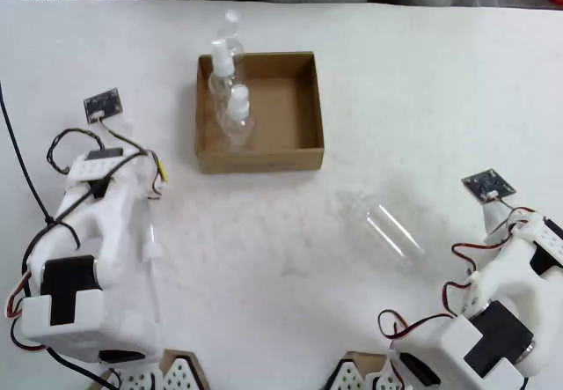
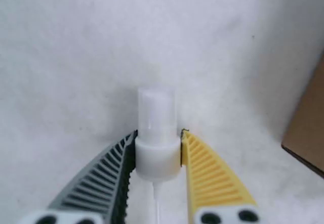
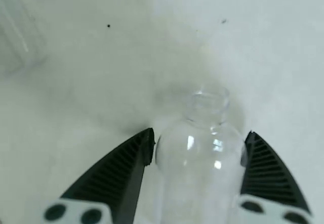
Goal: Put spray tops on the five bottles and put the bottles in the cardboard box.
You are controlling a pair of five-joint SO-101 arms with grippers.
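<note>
Three capped bottles sit in the cardboard box at far centre. The left gripper pinches a spray top, near left; the right gripper clasps an uncapped bottle, near right.

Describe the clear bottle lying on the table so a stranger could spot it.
Find the open cardboard box in the middle of the white table. Between it and the right arm, a clear bottle lies on its side. The bottles in the box wear white spray tops; this one has none.
</note>
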